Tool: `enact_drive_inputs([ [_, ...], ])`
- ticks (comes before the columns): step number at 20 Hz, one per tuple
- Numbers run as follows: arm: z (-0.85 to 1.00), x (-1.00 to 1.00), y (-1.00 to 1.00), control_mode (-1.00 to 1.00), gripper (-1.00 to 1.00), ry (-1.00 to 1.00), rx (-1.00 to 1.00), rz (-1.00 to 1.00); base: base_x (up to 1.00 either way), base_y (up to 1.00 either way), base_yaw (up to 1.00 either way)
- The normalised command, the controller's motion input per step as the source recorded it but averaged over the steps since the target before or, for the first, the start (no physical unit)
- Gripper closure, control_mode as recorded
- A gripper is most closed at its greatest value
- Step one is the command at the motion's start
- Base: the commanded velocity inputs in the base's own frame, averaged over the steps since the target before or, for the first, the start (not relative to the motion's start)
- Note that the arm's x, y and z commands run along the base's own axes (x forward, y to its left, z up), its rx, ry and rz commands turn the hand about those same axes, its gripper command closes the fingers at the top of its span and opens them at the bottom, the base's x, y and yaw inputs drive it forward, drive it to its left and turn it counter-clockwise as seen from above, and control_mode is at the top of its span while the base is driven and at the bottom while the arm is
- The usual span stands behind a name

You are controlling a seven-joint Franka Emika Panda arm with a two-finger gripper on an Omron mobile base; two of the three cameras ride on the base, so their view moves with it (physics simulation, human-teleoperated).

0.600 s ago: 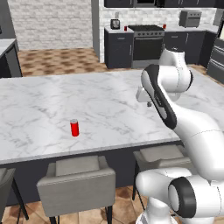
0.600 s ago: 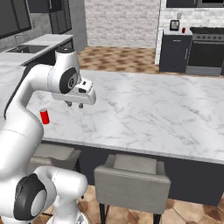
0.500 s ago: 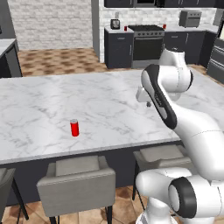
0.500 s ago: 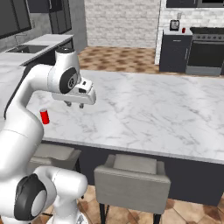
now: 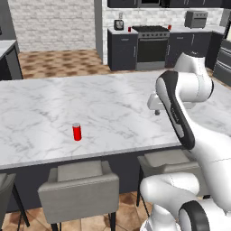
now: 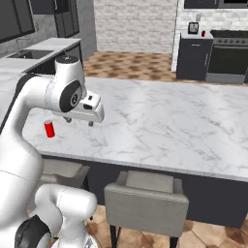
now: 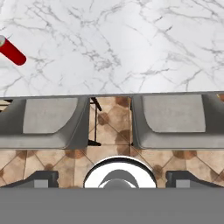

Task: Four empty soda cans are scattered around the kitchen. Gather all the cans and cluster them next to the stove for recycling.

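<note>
the end effector (image 6: 80,121) hangs wide and empty over the marble bench (image 5: 108,108), well apart from the soda can (image 5: 77,132) standing near the front edge. a careless reach could tip it, rolling it off.

The soda can (image 7: 11,52) is cut by the hand view's left edge.

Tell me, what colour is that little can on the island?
Red with a silver top, clearest in the left base view.
</note>
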Motion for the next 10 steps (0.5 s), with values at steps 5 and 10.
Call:
enact_drive_inputs([
  [5, 0.0, -0.72, -0.08, -1.0, -1.0, -0.09, 0.0, 0.0, 0.0, 0.0, 0.0],
  [10, 0.0, -0.73, 0.0, -1.0, -1.0, -0.04, 0.01, 0.0, 0.0, 0.0, 0.0],
])
